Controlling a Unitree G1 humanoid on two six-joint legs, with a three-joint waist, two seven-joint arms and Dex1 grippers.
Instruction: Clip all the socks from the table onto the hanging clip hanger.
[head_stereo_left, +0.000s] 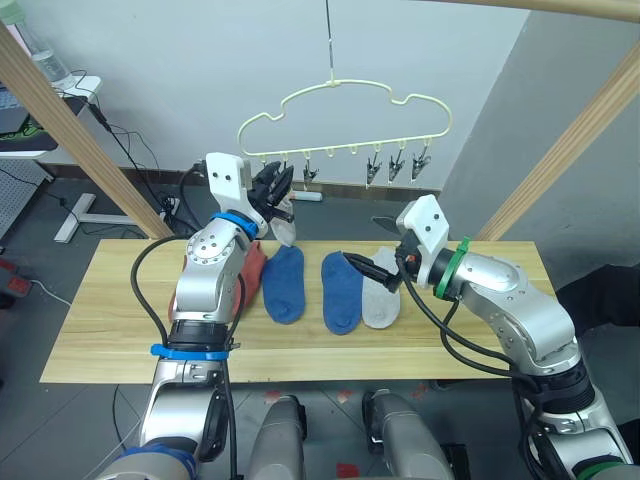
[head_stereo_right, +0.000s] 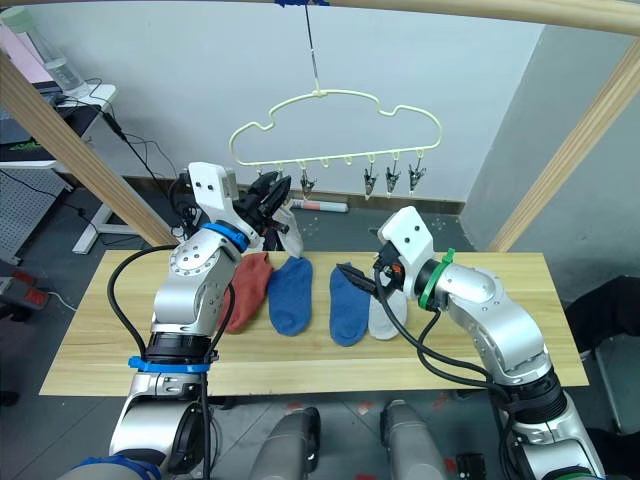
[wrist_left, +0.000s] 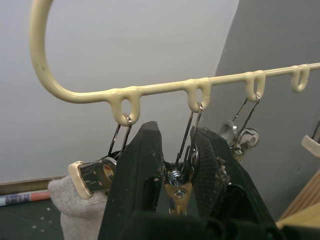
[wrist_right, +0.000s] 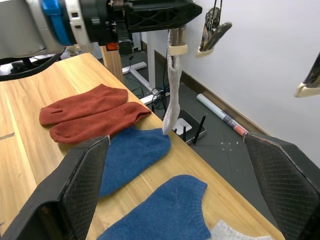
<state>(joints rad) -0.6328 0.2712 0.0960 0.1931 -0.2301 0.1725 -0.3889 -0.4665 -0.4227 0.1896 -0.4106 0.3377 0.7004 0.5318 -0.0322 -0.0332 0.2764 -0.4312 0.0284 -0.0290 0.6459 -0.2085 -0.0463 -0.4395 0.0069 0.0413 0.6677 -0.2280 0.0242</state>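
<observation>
From the head camera, the clip hanger (head_stereo_left: 345, 125) hangs by its thin hook above the far edge of the table (head_stereo_left: 110, 330), with silver clips along its lower bar. The left gripper (head_stereo_left: 272, 188) is raised to the left end of that bar. A light grey sock (head_stereo_left: 284, 226) hangs just beside the gripper, under the bar. On the tabletop lie two blue socks (head_stereo_left: 284, 283) side by side, with a rust-red sock (head_stereo_left: 254, 268) partly hidden behind the left arm and a second grey sock (head_stereo_left: 380, 302) on the right, touching the nearer blue one. The right gripper (head_stereo_left: 372, 270) hovers high over that grey sock and the blue sock's toe.

In the left wrist view, the left gripper's two black fingers (wrist_left: 137, 190) stand slightly open around a silver clip (wrist_left: 179, 185) that hangs from the second loop of the yellow bar. Beside it, the neighbouring clip (wrist_left: 95, 172) on the first loop grips the top of the hanging grey sock.

In the right wrist view, the right gripper's fingers (wrist_right: 75, 185) stand wide apart with nothing between them. Beyond them lie two rust-red socks (wrist_right: 85, 112) touching each other, then the two blue socks, and a corner of the grey one. The hanging grey sock dangles from its clip past the table's far edge.
</observation>
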